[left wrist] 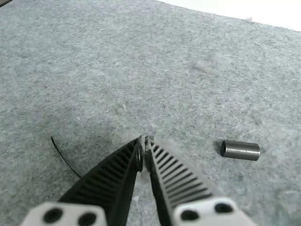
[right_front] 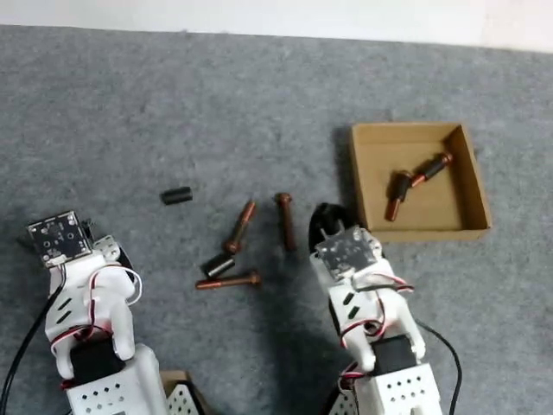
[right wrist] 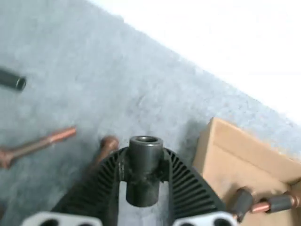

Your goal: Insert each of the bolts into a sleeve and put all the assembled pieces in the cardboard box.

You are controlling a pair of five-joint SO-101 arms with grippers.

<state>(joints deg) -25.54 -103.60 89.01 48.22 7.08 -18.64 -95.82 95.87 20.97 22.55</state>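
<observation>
Three bolts (right_front: 240,226) lie loose mid-frame in my high view, left of the cardboard box (right_front: 406,130) holding two assembled pieces (right_front: 432,169); my left wrist view has the left gripper (left wrist: 143,141) clenched empty, a lone sleeve (left wrist: 240,150) at right; my right wrist view has the right gripper (right wrist: 144,158) grasping a dark sleeve (right wrist: 143,145), bottom centre.

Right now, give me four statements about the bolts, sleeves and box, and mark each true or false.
1. The right gripper is shut on a sleeve. True.
2. The cardboard box is empty. False: two assembled pieces lie in it.
3. Three bolts lie loose on the table. True.
4. The left gripper holds a bolt. False: it is shut on nothing.
</observation>
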